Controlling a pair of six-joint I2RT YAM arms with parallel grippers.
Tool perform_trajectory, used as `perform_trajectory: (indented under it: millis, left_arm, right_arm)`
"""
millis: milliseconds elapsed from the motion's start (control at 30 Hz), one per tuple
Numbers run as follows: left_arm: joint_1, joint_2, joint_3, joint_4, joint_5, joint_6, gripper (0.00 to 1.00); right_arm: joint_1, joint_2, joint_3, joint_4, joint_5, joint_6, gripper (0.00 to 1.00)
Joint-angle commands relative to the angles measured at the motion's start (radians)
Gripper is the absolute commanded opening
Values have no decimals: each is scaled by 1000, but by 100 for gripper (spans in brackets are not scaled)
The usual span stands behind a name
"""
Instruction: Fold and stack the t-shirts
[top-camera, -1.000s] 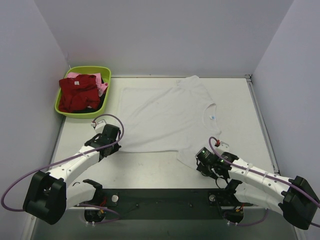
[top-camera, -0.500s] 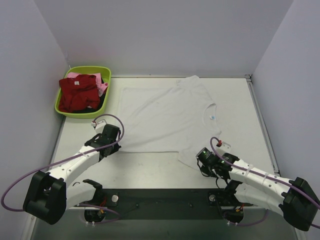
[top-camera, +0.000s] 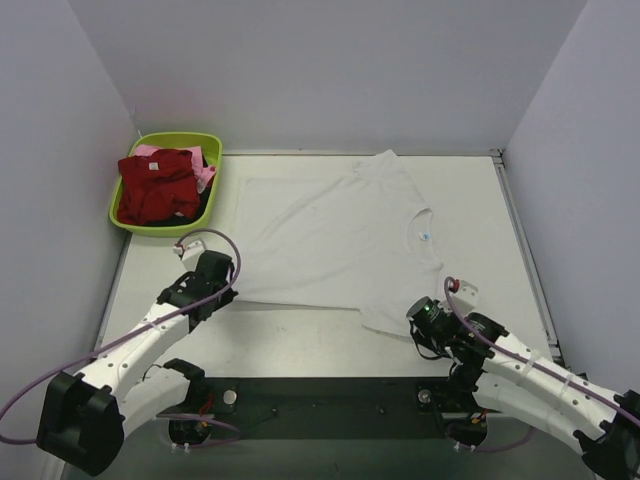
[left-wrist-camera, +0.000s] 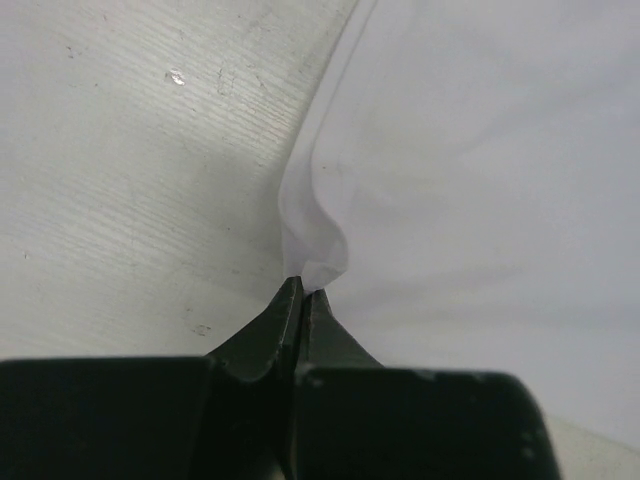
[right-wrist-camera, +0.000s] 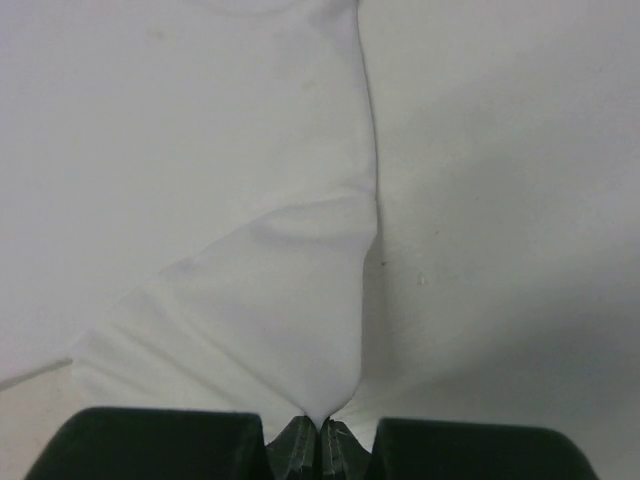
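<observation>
Top external view: noting white t-shirt spread flat on bench, neck label toward right. Pinching its near hem corner with left fingers, closed together on cloth; clamping near sleeve tip with right fingers likewise. Holding both near corners, probably readying to carry that edge over for first fold. Leaving dark red t-shirt in lime-green basin.
</observation>
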Motion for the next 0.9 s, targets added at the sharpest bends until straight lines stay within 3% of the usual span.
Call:
perform_trajectory:
  millis: [0, 200, 567, 867]
  left_arm:
    - [5, -45, 13, -43, -29, -10, 0]
    - [5, -65, 26, -73, -38, -11, 0]
    - [7, -102, 45, -114, -75, -7, 0]
    - [5, 7, 123, -62, -83, 12, 0]
  right_arm:
    - [7, -43, 130, -147, 157, -89, 0]
    - [8, -48, 252, -180, 237, -153, 0]
    - [7, -121, 286, -250, 303, -172, 0]
    - [2, -17, 353, -182, 341, -233, 0]
